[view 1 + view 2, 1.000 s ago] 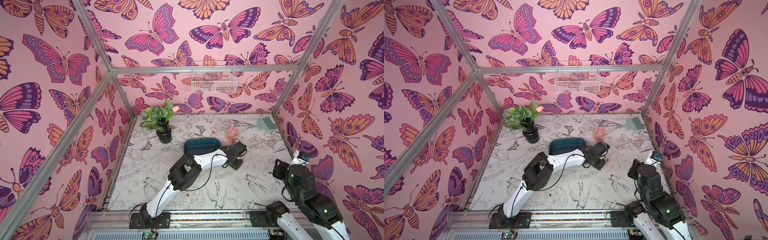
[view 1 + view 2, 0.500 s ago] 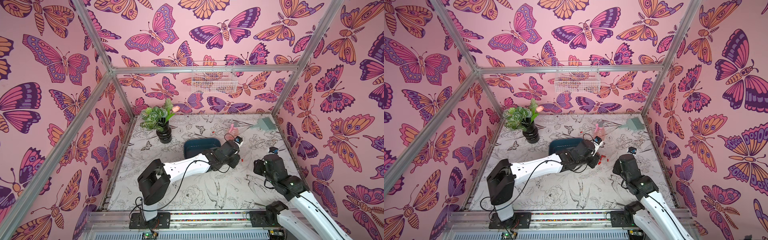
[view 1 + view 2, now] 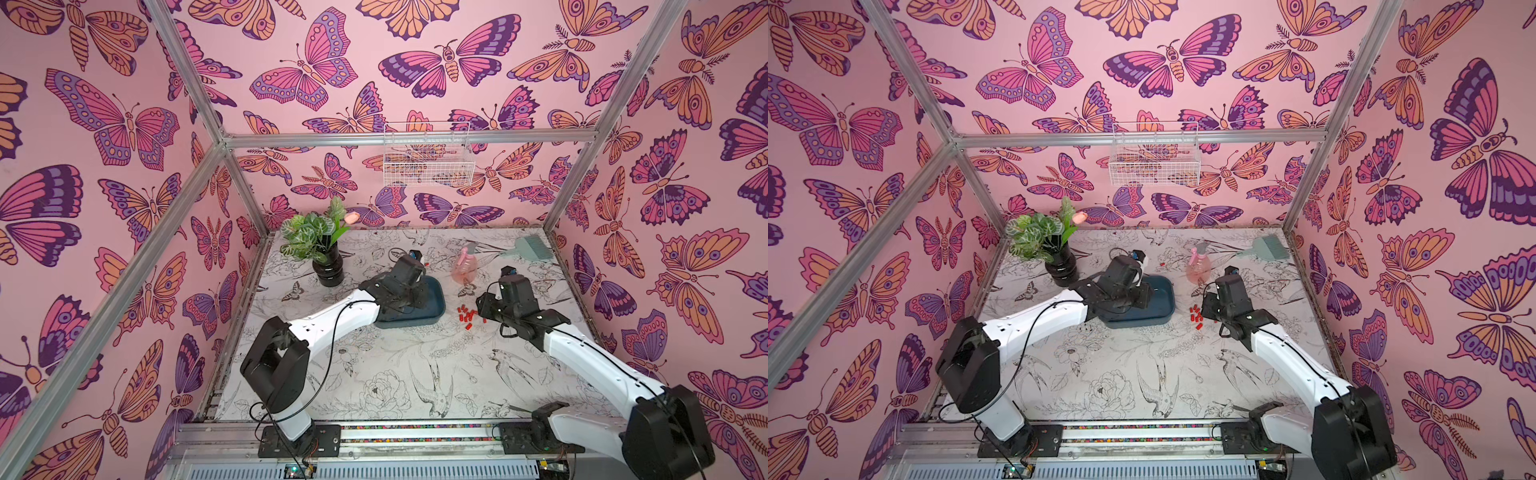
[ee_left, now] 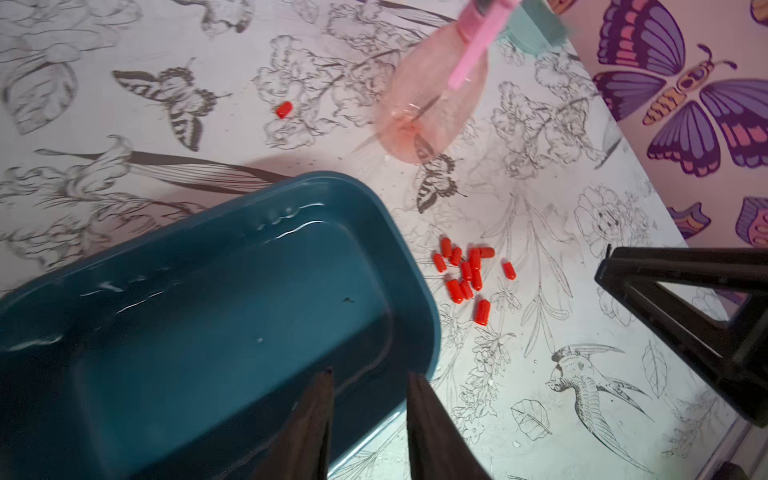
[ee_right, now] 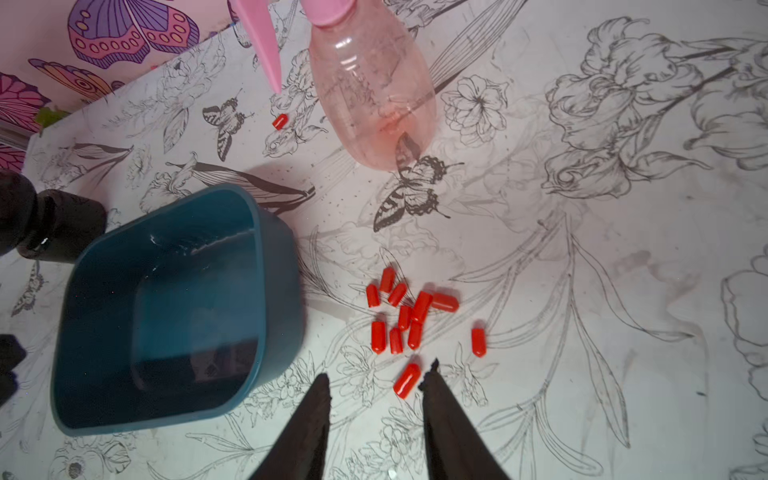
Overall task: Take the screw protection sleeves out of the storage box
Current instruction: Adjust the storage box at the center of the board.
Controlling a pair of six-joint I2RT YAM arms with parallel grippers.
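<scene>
**Box emptied, sleeves out.** Approx. a dozen red sleeves lie in a loose heap on the counter. They sit just beside the short end of the box and clear of its wall. One stray sleeve rests well apart from the rest, nr the foot of the pink bottle. Both top views put the heap btwn the box and the right arm.

The left gripper hangs over a corner of the box, jaws parted w/ nothing btwn them but blue plastic below. The right gripper hovers low over the counter at the edge of the heap, jaws likewise apart and empty. One sleeve lies on the counter under that gap, close to one finger, not pinched.

In both wrist views the inside of the box shows bare blue floor and a few pale scuffs, no red. The corner under the left gripper is dark & partly covered, so a sleeve hidden there can't be fully ruled out.

On this showing the job looks as good as done: contents out, box sitting on the counter. What's left, at most, is a check of that dark corner. After that, both arms need to pull clear w/o scattering the heap or nudging a sleeve back against the box.
</scene>
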